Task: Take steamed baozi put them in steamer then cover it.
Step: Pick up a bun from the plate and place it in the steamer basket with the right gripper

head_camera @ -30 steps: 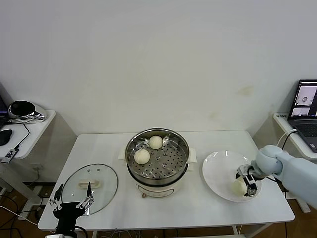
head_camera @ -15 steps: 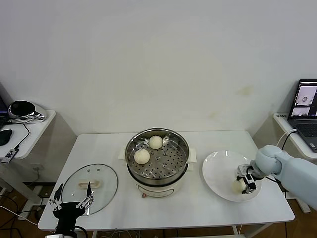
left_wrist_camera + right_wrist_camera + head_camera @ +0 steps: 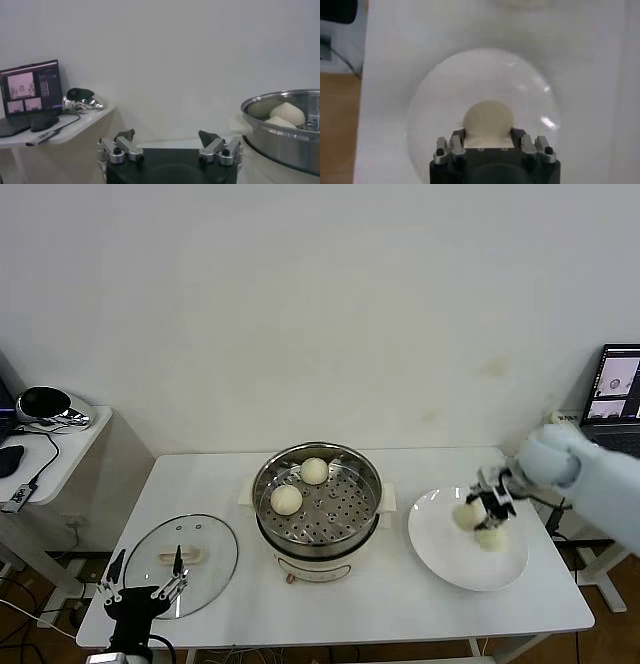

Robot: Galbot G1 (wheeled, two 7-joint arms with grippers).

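1. While my left gripper [image 3: 140, 594] idled open at the frame's lower left, the lid [image 3: 181, 564] lay just above it.
2. My right gripper [image 3: 483, 506] clamped one baozi [image 3: 466, 515] above the plate [image 3: 440, 559]; another bun [image 3: 490, 538] sat there.
3. The steamer [image 3: 318, 502], centre frame, held two buns [image 3: 287, 499].

R gripper [image 3: 478, 510] holds a baozi [image 3: 468, 515] above the plate [image 3: 440, 549]; another baozi [image 3: 490, 538] lies on the plate just below. Steamer [image 3: 317, 496] at table centre w/ two baozi inside. Lid [image 3: 181, 552] left of it, L gripper [image 3: 143, 592] open near the lid's front edge.
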